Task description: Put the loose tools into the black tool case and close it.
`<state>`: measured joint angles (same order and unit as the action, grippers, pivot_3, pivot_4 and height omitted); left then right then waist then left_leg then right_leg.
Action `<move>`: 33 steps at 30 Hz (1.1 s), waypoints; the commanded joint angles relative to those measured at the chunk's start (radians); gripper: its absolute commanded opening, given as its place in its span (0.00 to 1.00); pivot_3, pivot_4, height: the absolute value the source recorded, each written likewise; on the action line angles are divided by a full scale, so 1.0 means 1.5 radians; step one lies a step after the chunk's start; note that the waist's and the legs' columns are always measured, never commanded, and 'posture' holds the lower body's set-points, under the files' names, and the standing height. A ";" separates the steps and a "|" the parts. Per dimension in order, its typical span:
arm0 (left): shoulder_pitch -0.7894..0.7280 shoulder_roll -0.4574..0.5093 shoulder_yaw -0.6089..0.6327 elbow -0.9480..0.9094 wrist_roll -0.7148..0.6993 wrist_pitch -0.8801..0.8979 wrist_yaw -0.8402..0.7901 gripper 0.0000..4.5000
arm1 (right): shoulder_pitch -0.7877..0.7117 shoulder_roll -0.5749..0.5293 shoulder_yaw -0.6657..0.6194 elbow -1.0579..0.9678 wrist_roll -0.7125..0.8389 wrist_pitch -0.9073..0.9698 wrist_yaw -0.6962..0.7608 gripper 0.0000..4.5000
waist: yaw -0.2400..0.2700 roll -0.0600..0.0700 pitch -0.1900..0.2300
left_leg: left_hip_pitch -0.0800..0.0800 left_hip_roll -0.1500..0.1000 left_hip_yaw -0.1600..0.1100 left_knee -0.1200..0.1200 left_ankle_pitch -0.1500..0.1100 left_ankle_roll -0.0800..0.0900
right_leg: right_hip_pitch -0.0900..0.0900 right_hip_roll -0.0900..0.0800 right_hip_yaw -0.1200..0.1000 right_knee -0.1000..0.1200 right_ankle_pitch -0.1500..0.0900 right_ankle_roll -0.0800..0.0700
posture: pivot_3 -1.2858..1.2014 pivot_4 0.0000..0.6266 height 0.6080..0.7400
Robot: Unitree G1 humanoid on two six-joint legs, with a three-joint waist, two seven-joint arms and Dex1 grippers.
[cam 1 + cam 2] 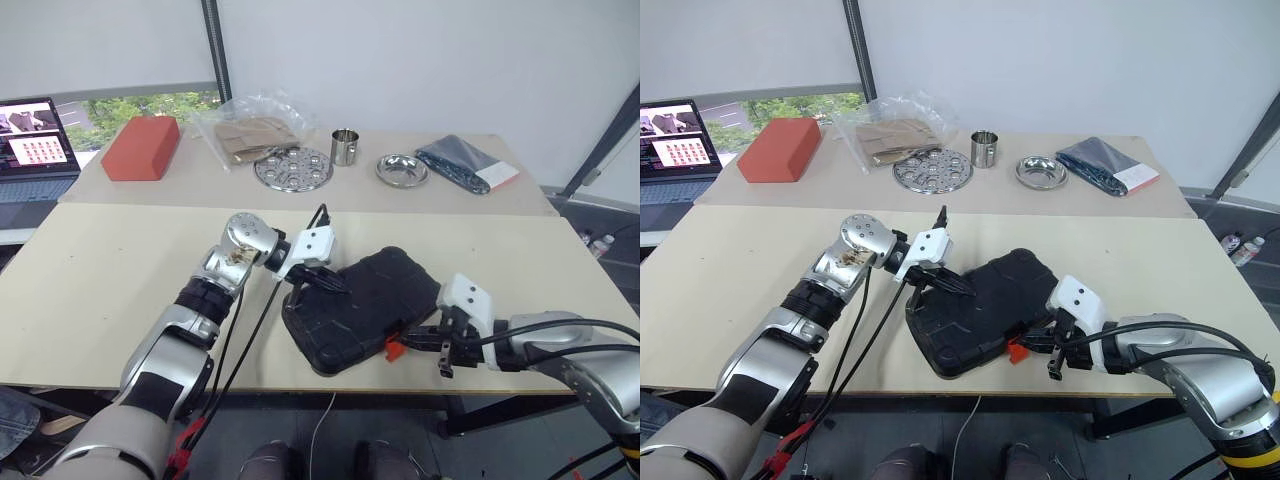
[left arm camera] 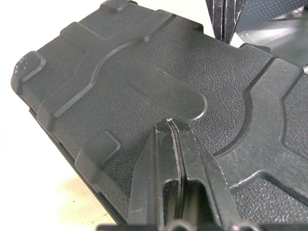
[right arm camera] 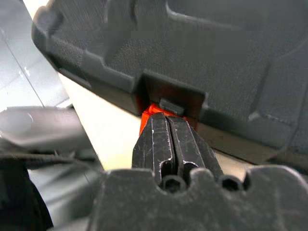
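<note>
The black tool case [image 1: 370,300] lies closed on the near table, tilted, close to the front edge. My left gripper [image 1: 335,283] is shut, and its fingertips [image 2: 171,126] rest on the case's panelled lid near the middle. My right gripper [image 1: 408,346] is shut too, coming in from the right at the case's front side. Its tips [image 3: 168,120] touch the orange latch [image 3: 150,110], which sticks out under the lid's catch. The loose tools are out of view.
On the far table stand a red block [image 1: 141,147], a clear plastic bag [image 1: 250,130], a perforated steel dish [image 1: 292,168], a steel cup [image 1: 344,147], a small steel dish [image 1: 402,170] and a dark pouch [image 1: 465,163]. A laptop [image 1: 35,150] sits at the far left.
</note>
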<state>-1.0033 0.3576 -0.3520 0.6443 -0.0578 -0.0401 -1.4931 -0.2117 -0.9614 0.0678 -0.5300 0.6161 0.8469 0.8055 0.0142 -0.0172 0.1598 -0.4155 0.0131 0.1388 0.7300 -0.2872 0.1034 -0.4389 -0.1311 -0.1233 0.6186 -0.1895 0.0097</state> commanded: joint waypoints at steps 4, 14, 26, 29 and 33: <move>0.006 0.006 -0.007 -0.001 0.017 0.005 -0.001 0.00 | 0.063 -0.041 -0.029 -0.046 -0.012 -0.008 0.031 0.00 | 0.002 0.000 0.000 | 0.000 0.000 0.000 0.000 0.000 0.000 | 0.000 0.000 0.000 0.000 0.000 0.000 | 0.52 0.24 0.95; 0.022 -0.003 -0.042 -0.009 0.047 -0.049 -0.009 0.00 | 0.115 0.063 0.017 -0.010 -0.076 -0.032 -0.060 0.00 | 0.000 0.000 0.000 | 0.000 0.000 0.000 0.000 0.000 0.000 | 0.000 0.000 0.000 0.000 0.000 0.000 | 0.52 0.24 0.95; 0.055 -0.024 -0.110 0.000 0.135 -0.191 0.015 0.00 | 0.086 0.174 0.009 0.006 -0.128 -0.087 -0.103 0.00 | -0.002 0.000 -0.002 | 0.004 0.001 -0.001 0.000 0.000 -0.001 | 0.004 -0.001 0.000 -0.002 0.001 0.003 | 0.52 0.24 0.95; 0.057 -0.027 -0.128 0.029 0.162 -0.240 0.035 0.00 | 0.083 0.174 0.003 -0.014 -0.134 -0.097 -0.101 0.00 | -0.003 0.003 -0.004 | 0.005 0.001 0.000 0.000 -0.001 -0.003 | 0.004 -0.001 0.001 -0.003 0.001 0.003 | 0.52 0.24 0.95; 0.055 -0.030 -0.140 0.057 0.178 -0.279 0.042 0.00 | 0.068 0.180 -0.014 -0.026 -0.135 -0.103 -0.108 0.00 | -0.003 0.006 -0.006 | 0.006 0.001 0.000 -0.001 -0.001 -0.001 | 0.005 -0.001 0.000 -0.003 0.001 0.003 | 0.52 0.24 0.95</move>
<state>-0.9834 0.3137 -0.4532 0.6384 0.0973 -0.4503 -1.4113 -0.0615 -0.7053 0.1250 -0.4877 0.4055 0.7464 0.6655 0.0103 -0.0082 0.1504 -0.4064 0.0147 0.1386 0.7292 -0.2916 0.1070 -0.4321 -0.1322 -0.1226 0.6141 -0.1874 0.0138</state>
